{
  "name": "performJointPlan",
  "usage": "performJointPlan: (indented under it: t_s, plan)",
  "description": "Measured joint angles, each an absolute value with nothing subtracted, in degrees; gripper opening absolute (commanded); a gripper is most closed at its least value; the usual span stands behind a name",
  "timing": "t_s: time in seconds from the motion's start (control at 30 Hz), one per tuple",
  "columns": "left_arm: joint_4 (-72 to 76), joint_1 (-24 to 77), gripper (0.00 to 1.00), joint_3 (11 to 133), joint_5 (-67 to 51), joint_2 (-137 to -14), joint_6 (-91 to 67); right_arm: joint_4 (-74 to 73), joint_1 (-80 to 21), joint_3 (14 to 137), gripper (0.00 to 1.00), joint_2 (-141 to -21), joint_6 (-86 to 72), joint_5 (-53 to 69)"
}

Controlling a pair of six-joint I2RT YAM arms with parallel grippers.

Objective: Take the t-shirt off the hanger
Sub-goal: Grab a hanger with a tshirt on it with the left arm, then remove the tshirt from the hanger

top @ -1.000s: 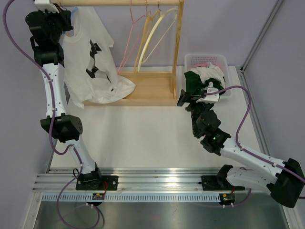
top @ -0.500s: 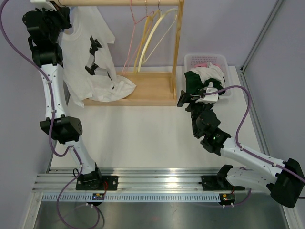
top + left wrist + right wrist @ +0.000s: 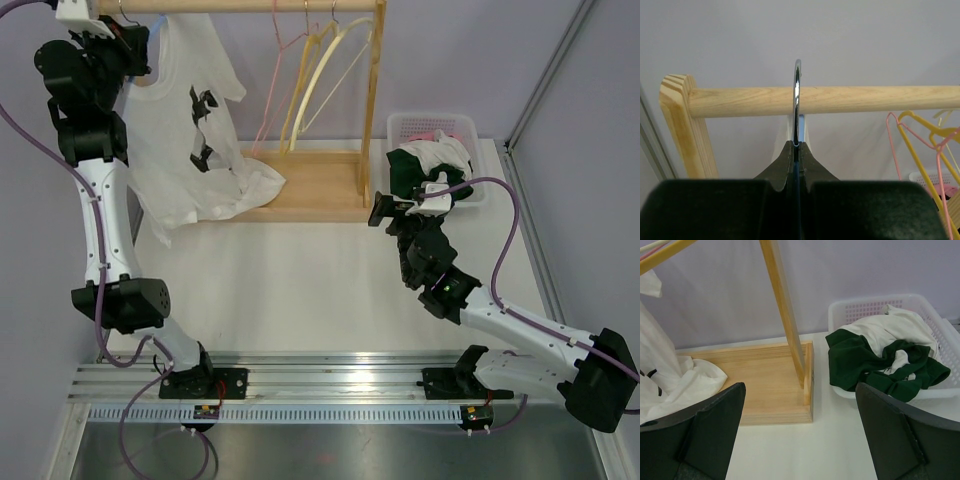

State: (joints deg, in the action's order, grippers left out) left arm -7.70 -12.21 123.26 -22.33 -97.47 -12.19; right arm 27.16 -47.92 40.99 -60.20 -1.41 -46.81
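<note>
A white t-shirt (image 3: 185, 140) with black print hangs on a hanger from the wooden rail (image 3: 250, 6) at the top left; its hem rests on the rack's wooden base (image 3: 310, 190). My left gripper (image 3: 125, 45) is shut on the hanger's metal hook (image 3: 797, 95), which loops over the rail (image 3: 865, 97). My right gripper (image 3: 405, 205) is open and empty above the table, right of the rack base. In the right wrist view the shirt's hem (image 3: 675, 385) lies at the left on the base (image 3: 765, 385).
Pink and yellow empty hangers (image 3: 315, 70) hang from the rail's right part. A white basket (image 3: 478, 135) with green and white clothes (image 3: 880, 357) stands right of the rack. The rack's upright post (image 3: 782, 305) rises between shirt and basket.
My left arm has shifted a little left and up with the hanger, and the shirt has swung slightly. My right gripper has barely moved.
</note>
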Motion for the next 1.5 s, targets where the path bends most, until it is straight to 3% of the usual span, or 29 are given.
performJointPlan:
  t_s: [0.27,0.7,1.13,1.5]
  plan:
    - [-4.95,-12.1,0.0,104.44,-24.27,-85.21,-10.28,26.57,-47.92,41.58,0.99,-60.2,-1.43,-46.3]
    - [-8.36,-12.23,0.0,86.19,-28.23,-71.79,-5.74,23.66,-47.83,43.88,0.99,-62.67,-1.41,-42.06]
    - [-14.37,-12.34,0.0,61.95,-31.4,-41.25,-4.23,22.7,-47.66,45.78,0.99,-64.66,-1.78,-23.18]
    - [-12.16,-12.34,0.0,44.71,-32.56,-31.97,-4.95,24.77,-47.64,47.53,0.97,-71.2,-2.68,-12.4]
